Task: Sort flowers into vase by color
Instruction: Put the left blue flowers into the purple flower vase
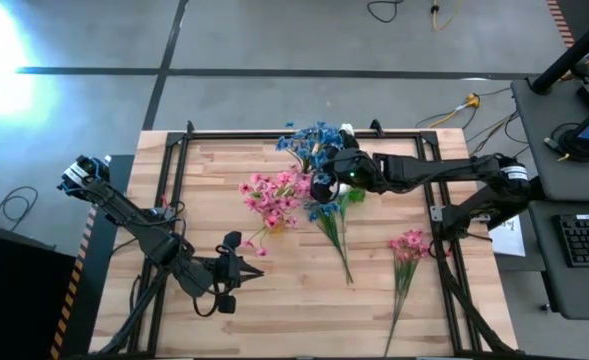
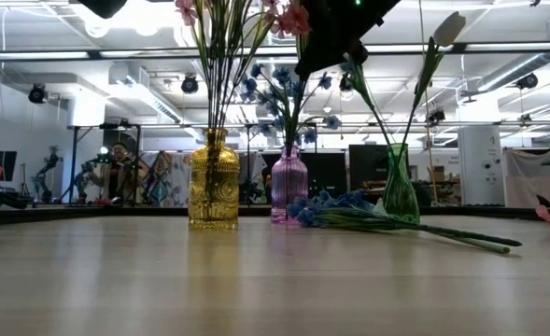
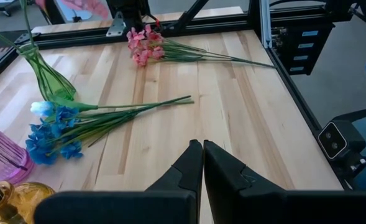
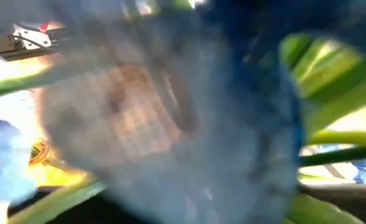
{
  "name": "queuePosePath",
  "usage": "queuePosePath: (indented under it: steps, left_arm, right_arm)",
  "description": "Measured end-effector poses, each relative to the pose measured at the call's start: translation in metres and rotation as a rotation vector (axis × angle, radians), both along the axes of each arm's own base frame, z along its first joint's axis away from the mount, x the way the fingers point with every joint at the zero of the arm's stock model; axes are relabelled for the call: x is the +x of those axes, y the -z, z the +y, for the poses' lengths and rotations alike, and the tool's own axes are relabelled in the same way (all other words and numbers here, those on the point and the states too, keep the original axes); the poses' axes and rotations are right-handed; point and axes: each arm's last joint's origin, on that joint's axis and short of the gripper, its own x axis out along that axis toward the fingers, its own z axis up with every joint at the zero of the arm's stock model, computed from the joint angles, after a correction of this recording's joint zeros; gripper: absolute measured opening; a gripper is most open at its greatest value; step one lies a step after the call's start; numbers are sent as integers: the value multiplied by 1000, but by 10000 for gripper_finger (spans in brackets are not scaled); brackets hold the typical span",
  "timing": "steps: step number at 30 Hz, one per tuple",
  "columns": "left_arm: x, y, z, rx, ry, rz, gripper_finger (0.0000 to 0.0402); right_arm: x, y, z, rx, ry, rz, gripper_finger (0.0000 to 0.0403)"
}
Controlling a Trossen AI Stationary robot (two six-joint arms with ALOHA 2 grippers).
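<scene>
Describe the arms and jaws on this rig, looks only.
Both arms are dark, jointed links. The left gripper has two black wedge-shaped jaws that taper to narrow tips. The left arm's base end shows a silvery-white joint housing. The right gripper is black, with a small green light beside it.

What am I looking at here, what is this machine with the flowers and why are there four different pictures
It is a robot with two dark arms at a wooden table, each ending in a two-finger claw. It is sorting artificial flowers into vases by colour.

The pictures are one moment from four cameras: one above the table looking straight down, one at table height looking across, and one on each wrist.

Three vases stand together: a yellow vase with pink flowers, a purple vase with blue ones, and a green vase with a white bud. Still lying on the table are a blue spray, a white flower and a pink spray.

The right claw is over the vases; its own camera is blurred, so whether it holds anything is unclear. The left claw waits shut and empty near the table's front.
</scene>
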Motion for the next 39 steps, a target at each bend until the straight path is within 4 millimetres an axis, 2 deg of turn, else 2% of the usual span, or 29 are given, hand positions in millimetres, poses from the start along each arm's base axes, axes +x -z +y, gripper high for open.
queuePosePath:
  steps: [20, 32, 39]
  left_arm:
    - [0, 0, 0, 0, 0, 0, 0]
    - [0, 0, 0, 0, -1, 1, 0]
    - [0, 0, 1, 22, -41, -13, 0]
  right_arm:
    - [1, 5, -1, 25, 17, 16, 222]
    - [-12, -7, 1, 13, 10, 12, 277]
    - [-11, -8, -5, -15, 10, 14, 268]
